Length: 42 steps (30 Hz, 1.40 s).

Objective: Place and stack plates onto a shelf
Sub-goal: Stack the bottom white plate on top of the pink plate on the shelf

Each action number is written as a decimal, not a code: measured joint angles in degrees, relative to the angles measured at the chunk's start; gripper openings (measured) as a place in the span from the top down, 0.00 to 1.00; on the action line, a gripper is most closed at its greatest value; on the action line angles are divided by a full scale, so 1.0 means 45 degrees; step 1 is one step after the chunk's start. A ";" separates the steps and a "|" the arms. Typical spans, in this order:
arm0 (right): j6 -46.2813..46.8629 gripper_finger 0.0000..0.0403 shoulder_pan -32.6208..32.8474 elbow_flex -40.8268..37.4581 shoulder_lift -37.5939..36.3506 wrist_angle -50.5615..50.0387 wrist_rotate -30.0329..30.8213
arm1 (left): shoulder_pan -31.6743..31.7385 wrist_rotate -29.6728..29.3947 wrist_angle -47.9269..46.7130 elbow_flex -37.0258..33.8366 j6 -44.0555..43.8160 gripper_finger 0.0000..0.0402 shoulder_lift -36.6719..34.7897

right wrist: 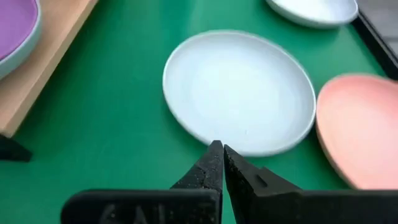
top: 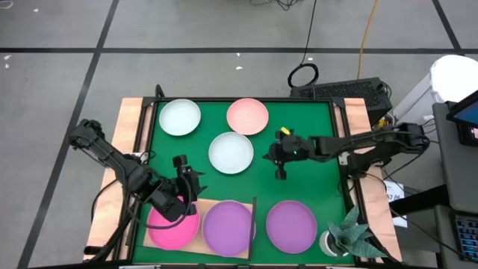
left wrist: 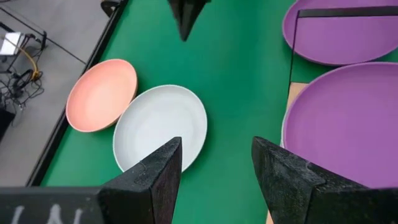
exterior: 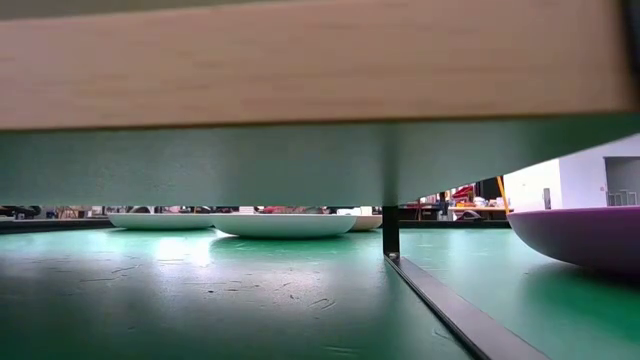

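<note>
We note seven plates on the bench: two pale mint plates (top: 180, 117) (top: 231, 152) and a salmon pink plate (top: 247, 116) on the green mat (top: 299, 127). The shelf (top: 202, 245) carries a magenta plate (top: 175, 229) and a purple plate (top: 228, 226) on a pale mint one; a second purple plate (top: 291, 226) lies just beside it. The left tool (top: 184, 173) hangs open above the magenta plate; the right tool (top: 280, 155) sits shut near the central mint plate.
</note>
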 joint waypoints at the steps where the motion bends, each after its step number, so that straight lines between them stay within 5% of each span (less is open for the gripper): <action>1: -0.0319 1.00 -0.0240 0.0000 0.0250 0.0420 -0.0397 | 0.0068 0.0000 0.0127 -0.0081 0.0047 0.50 0.0005; 14: -0.4529 0.94 -0.1275 0.0014 0.4009 0.4206 -0.1874 | 0.0001 0.0266 0.0449 -0.0743 -0.1252 0.50 0.0000; 25: -0.4737 0.73 -0.1614 0.1474 0.6166 0.4507 -0.3336 | -0.0213 0.0554 0.0444 -0.0945 -0.1809 0.50 0.0000; 42: -0.4322 0.77 -0.1281 0.1506 0.6446 0.4075 -0.3249 | -0.0453 0.0554 0.0628 -0.0945 -0.1140 0.50 -0.0005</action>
